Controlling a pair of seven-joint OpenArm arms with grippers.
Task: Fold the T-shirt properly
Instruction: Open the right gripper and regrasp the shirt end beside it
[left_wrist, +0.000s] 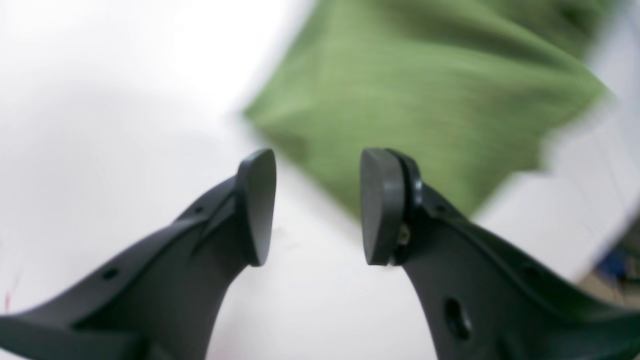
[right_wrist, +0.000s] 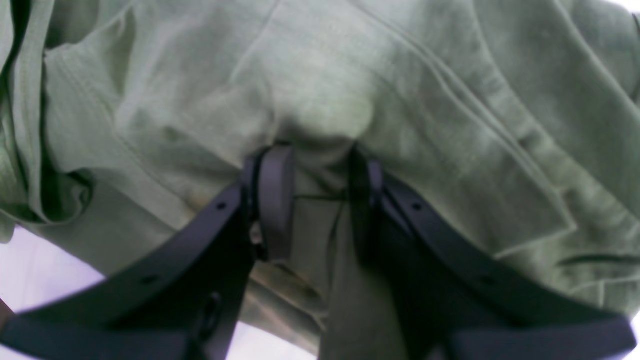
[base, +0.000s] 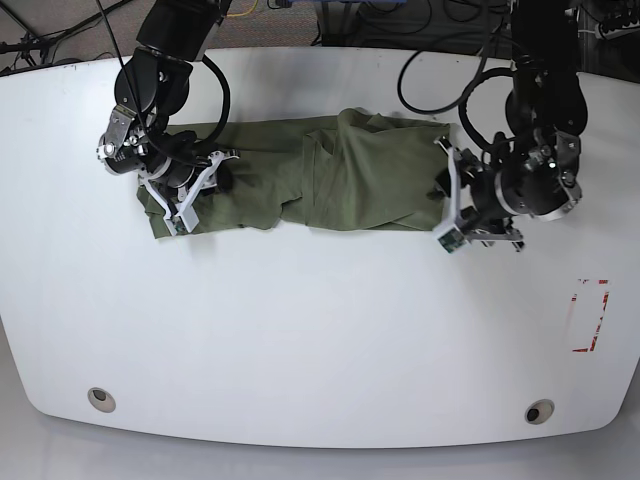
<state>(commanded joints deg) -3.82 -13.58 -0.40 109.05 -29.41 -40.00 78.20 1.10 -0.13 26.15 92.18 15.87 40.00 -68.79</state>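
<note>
While the olive-green T-shirt lies stretched in a rumpled band across the upper middle of the white tabletop in the base view, the two arms sit at its opposite ends. At the left of that frame the right gripper is down on the cloth, and its wrist view shows a bunched fold of green fabric caught between the two dark fingers, with seams and hems running diagonally across the top and right of the frame. At the right of the base frame the left gripper sits just beside the shirt's edge; in its own blurred wrist view the two pads stand spread apart with the cloth's edge running diagonally across the gap between them, and the green cloth fills the upper right, beyond the tips. The middle of the shirt is heaped into raised folds near the top centre of the base frame. A red-outlined rectangle marks the tabletop at the right edge, and two small round fittings sit near the lower corners.
</note>
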